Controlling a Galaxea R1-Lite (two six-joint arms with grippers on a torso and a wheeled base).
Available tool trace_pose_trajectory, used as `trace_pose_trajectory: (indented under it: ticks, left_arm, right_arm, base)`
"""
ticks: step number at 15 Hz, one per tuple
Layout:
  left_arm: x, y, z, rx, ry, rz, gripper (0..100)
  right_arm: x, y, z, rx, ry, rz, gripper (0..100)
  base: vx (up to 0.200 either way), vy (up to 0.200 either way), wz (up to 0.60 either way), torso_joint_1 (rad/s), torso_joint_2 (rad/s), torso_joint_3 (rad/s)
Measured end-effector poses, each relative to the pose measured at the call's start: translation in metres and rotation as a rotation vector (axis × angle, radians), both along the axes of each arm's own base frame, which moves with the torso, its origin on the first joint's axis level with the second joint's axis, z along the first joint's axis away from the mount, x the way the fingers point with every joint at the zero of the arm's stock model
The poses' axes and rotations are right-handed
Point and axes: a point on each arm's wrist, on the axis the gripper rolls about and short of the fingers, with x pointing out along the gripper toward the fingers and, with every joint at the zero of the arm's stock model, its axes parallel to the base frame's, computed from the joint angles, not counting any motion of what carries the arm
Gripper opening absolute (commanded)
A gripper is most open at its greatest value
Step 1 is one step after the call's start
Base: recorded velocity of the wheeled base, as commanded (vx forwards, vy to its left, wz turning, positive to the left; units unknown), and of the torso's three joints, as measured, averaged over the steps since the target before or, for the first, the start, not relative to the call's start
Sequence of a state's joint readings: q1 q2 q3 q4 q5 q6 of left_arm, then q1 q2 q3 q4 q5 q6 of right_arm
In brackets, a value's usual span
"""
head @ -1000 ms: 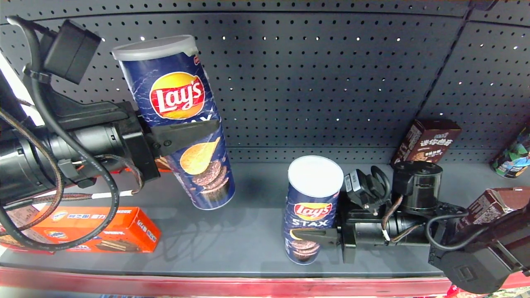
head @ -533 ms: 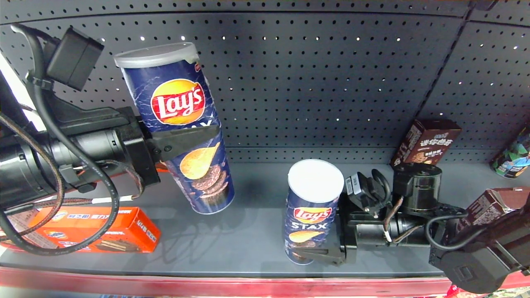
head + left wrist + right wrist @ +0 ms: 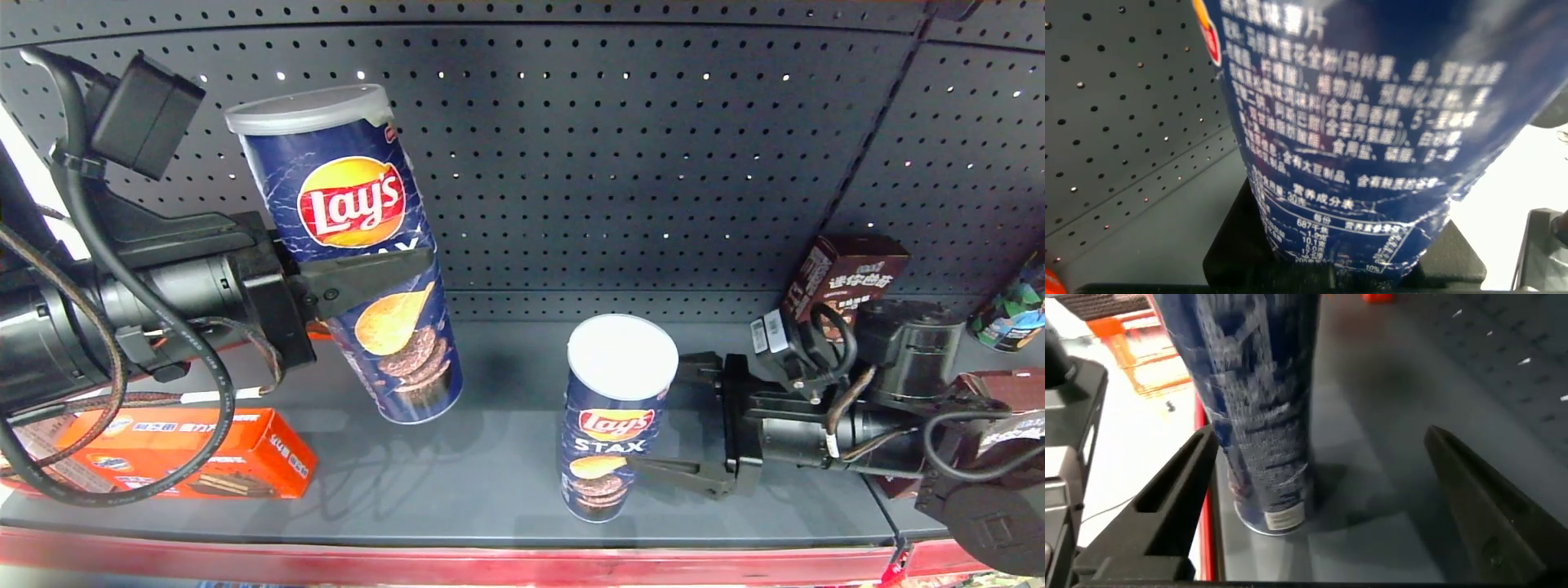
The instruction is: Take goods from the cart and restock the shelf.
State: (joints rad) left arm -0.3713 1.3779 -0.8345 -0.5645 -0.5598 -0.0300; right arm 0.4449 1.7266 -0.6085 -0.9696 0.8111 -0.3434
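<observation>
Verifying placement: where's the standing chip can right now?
Head view: the standing chip can is upright on the shelf, centre-right near the front edge, at the tips of the open right gripper on its right.

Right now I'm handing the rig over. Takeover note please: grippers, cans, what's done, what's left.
Left gripper: jaws shut on the held chips can, which is tilted in the air above the shelf, over its left part near the orange box.
Right gripper: jaws open at the side of the standing chips can, not clamping it.
Done: one can stands upright near the shelf's front edge.
Left: set the held can down upright, release, pull both arms clear.
</observation>
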Motion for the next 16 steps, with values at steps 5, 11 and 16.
trace_pose_trajectory:
  ticks: [5,11,16]
  left_arm:
    - [-0.002,0.001,-0.004,0.005,0.011,0.000,0]
    - [-0.013,0.005,-0.002,-0.001,-0.002,0.001,0]
    - [-0.015,0.006,0.003,-0.008,-0.023,0.003,0]
  right_arm:
    - [-0.028,-0.025,0.034,0.032,-0.062,-0.090,100]
    - [-0.081,-0.073,0.082,0.132,-0.142,-0.372,100]
    - [-0.162,-0.130,0.072,0.176,-0.095,-0.965,100]
  base:
    - [0.000,0.000,0.00,0.000,0.00,0.000]
    - [0.000,0.000,0.00,0.000,0.00,0.000]
    - [0.000,0.000,0.00,0.000,0.00,0.000]
